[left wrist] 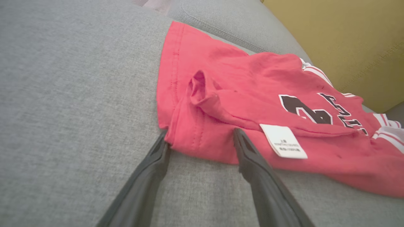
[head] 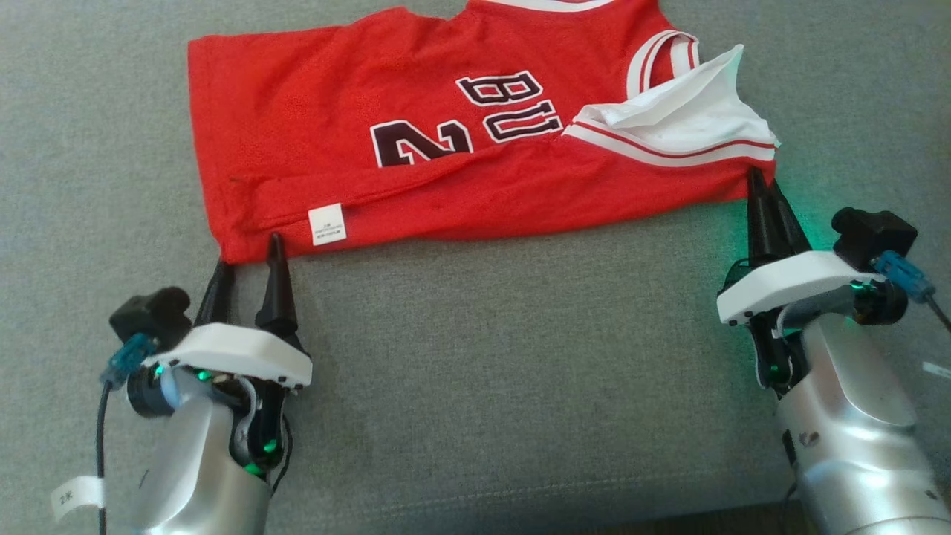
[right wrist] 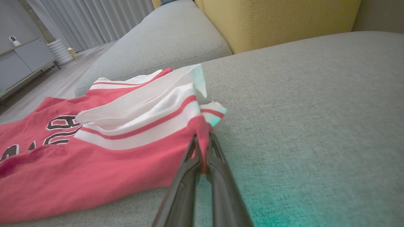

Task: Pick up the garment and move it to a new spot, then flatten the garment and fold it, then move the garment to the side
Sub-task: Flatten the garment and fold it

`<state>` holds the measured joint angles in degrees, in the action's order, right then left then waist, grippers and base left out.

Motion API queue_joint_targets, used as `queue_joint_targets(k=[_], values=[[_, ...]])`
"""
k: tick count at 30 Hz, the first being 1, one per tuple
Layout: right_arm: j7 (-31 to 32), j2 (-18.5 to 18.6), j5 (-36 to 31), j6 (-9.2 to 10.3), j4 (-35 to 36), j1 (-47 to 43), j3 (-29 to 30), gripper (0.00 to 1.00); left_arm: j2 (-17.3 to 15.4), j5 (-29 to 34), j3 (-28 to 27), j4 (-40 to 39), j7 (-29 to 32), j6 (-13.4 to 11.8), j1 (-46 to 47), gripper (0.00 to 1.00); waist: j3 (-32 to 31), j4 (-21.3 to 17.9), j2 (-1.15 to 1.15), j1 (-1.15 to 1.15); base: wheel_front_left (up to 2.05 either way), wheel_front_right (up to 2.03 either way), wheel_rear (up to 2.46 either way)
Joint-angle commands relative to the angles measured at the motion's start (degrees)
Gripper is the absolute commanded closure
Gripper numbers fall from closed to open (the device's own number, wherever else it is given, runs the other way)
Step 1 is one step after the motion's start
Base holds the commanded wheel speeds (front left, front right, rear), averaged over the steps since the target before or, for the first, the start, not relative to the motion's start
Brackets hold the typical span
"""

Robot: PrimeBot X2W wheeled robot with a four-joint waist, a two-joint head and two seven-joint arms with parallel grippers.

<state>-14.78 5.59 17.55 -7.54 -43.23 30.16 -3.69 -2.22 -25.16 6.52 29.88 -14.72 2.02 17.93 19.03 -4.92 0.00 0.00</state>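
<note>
While the right end effector [head: 759,180] pinches an armhole corner of the red mesh basketball jersey [head: 312,126], lying toward the far edge of the grey fabric sofa seat [head: 483,349], the spread left end effector [head: 249,251] should close deep on the hem corner it straddles before pulling.

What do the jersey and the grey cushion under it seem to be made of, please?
The jersey looks like thin matte knit, probably polyester: it creases softly. The grey cushion looks like woven upholstery fabric, matte, with a fine flecked weave and a stitched seam.
</note>
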Motion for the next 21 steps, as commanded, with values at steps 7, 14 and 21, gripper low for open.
queue_joint_targets(k=[7,14,21], values=[[-0.2,-0.7,-0.5,0.05,2.0,0.6,-1.3,1.00,-0.7,-2.2,-2.6,-1.2,-0.3,0.0,1.0,0.00,0.4,-0.2,0.00,0.00,0.00,0.00,0.00],[-0.2,-0.8,0.0,0.05,2.7,0.9,-0.9,1.00,-0.7,-3.3,-2.3,0.3,-0.3,0.6,1.8,1.00,0.0,0.1,0.00,0.00,0.00,0.00,0.00],[-0.2,-0.9,1.8,0.05,5.7,0.8,-0.3,1.00,-0.7,-1.5,-3.3,-3.4,-0.3,1.2,2.0,1.00,-2.6,0.3,0.00,0.00,0.00,0.00,0.00]])
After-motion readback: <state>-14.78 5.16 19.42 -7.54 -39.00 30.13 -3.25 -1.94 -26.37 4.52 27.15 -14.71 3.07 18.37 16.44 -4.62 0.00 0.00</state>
